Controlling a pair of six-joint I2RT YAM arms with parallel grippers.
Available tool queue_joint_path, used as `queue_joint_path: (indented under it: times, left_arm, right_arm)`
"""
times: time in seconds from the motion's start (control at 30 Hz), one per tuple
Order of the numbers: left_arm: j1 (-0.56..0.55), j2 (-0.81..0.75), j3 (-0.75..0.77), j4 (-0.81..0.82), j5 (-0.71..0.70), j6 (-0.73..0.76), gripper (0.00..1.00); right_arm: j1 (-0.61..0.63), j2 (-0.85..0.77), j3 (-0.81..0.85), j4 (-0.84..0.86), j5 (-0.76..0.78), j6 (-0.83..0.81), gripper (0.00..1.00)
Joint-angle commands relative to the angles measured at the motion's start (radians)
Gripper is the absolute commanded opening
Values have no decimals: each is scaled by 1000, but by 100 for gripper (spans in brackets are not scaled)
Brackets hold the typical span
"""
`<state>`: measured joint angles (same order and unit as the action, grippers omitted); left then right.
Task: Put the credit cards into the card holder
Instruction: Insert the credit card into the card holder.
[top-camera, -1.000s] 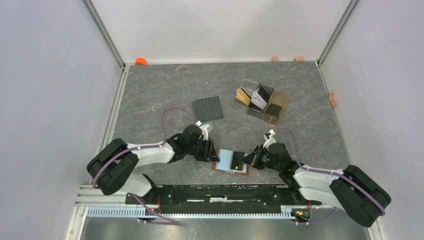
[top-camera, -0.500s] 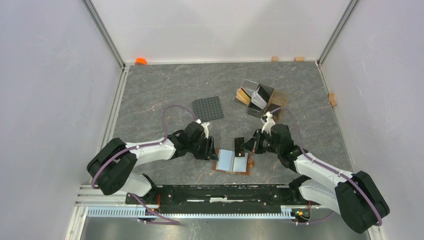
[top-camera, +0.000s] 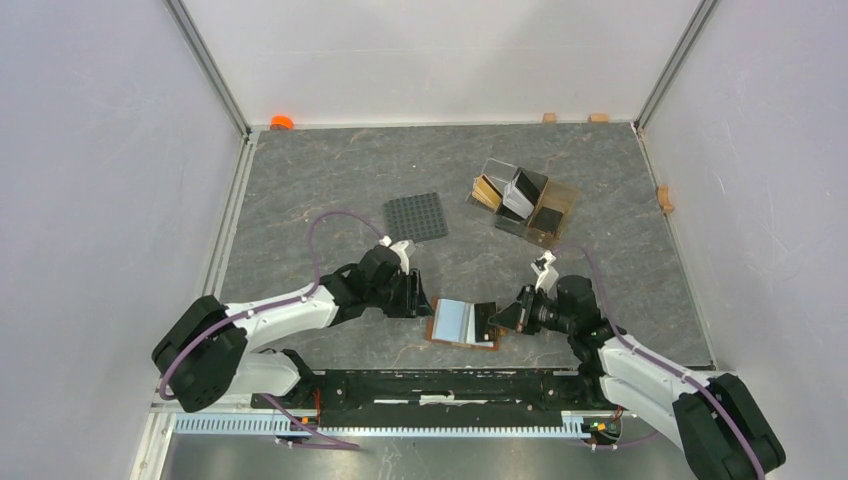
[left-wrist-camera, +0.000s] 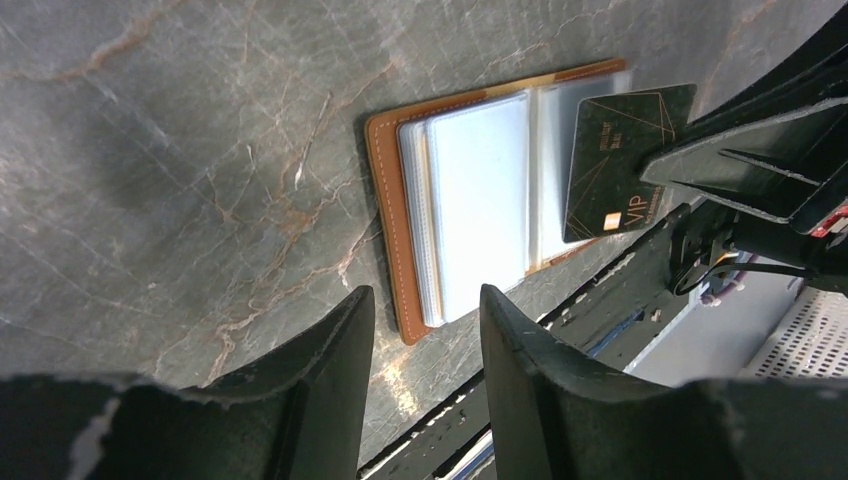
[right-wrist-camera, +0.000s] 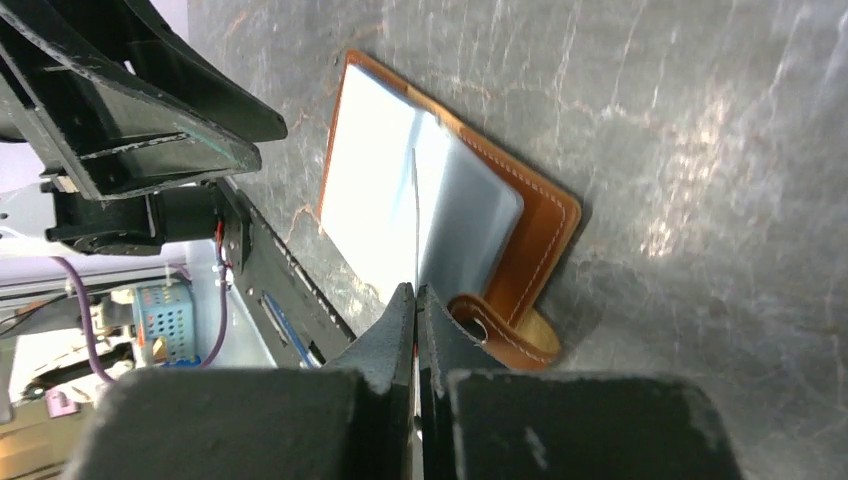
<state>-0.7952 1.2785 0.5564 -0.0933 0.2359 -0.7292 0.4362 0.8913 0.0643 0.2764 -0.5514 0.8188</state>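
In the top view, the card holder (top-camera: 462, 322) is seen lying open on the desk (top-camera: 330, 180), between the left fingers (top-camera: 412, 297) and the right fingers (top-camera: 508, 314). A black card (top-camera: 483, 318) is pinched by the right fingers and held over the side of the holder nearest them.

In the left wrist view, the left fingers (left-wrist-camera: 340, 360) are spread with nothing between them. The card holder (left-wrist-camera: 385, 200) lies just beyond their tips, apart from them. The black card (left-wrist-camera: 625, 160) is gripped at one long edge by the right fingers (left-wrist-camera: 740, 165), and its free edge is over the clear sleeves (left-wrist-camera: 480, 200). Whether it touches them cannot be told.

In the right wrist view, the right fingers (right-wrist-camera: 385, 335) are pressed together on the black card (right-wrist-camera: 414, 220), which is seen edge-on, pointing out from their tips over the open card holder (right-wrist-camera: 545, 215).

The card is judged light, thin, stiff and slick, so a pinch on its flat faces near one long edge is suited, with the leading edge left free. The leather is judged soft and the sleeves limp, so the holder may be pushed along unless it is pressed down at its outer edge by the left fingers
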Motion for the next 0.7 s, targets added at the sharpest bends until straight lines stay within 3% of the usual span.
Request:
queue_joint_path:
  times: [0.0, 0.3, 0.67]
  left_arm:
    - [-39, -13, -25, 49, -41, -73, 51]
    - [-100, 57, -25, 139, -64, -95, 51]
    - [-102, 74, -27, 165, -71, -68, 51]
  right_arm:
    - [5, -51, -89, 160, -60, 131, 0]
    - [50, -39, -192, 297, -47, 223, 0]
    - [50, 16, -220, 235, 1, 191, 0]
